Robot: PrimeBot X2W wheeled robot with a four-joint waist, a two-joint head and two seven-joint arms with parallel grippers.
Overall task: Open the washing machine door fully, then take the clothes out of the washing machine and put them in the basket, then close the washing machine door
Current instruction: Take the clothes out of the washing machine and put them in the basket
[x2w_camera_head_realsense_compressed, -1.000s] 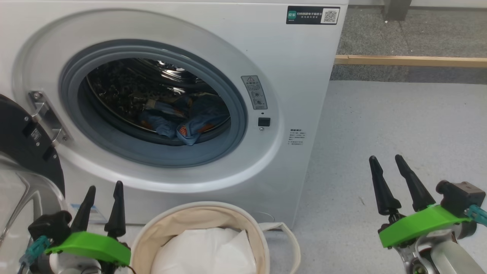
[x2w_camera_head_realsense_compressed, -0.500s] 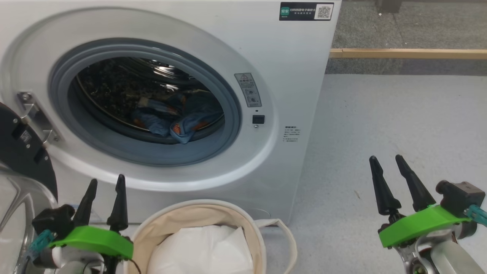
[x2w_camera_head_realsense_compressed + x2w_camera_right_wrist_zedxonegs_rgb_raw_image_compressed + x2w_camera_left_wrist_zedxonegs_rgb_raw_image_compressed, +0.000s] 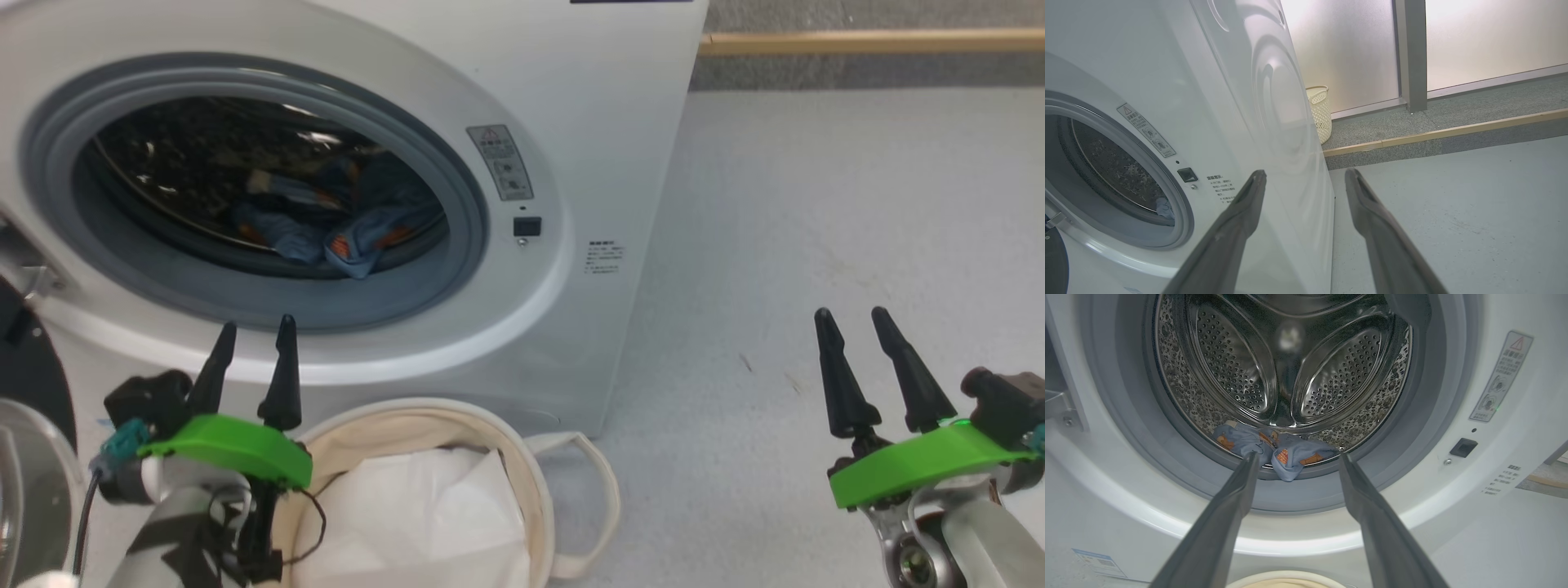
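The white washing machine (image 3: 620, 147) (image 3: 1274, 122) stands with its door (image 3: 28, 384) swung wide to the left, only the black rim and glass edge showing. Light blue clothes (image 3: 343, 224) (image 3: 1286, 451) with orange prints lie at the front bottom of the steel drum. My left gripper (image 3: 255, 331) (image 3: 1296, 457) is open and empty, pointing at the drum mouth just below its grey rim. The cream basket (image 3: 522, 457) with a white liner stands right beside that gripper, in front of the machine. My right gripper (image 3: 849, 317) (image 3: 1304, 173) hangs open and empty over the floor, right of the machine.
Grey floor (image 3: 816, 204) spreads to the right of the machine, ending at a wooden strip (image 3: 865, 41) along a raised step. A cream perforated plastic basket (image 3: 1319, 110) stands behind the machine by a frosted wall. One basket loop handle (image 3: 588, 490) lies on the floor.
The head camera has tilted down and shifted, so the machine sits higher and further left. My left gripper has moved toward the drum mouth. The right gripper stays put.
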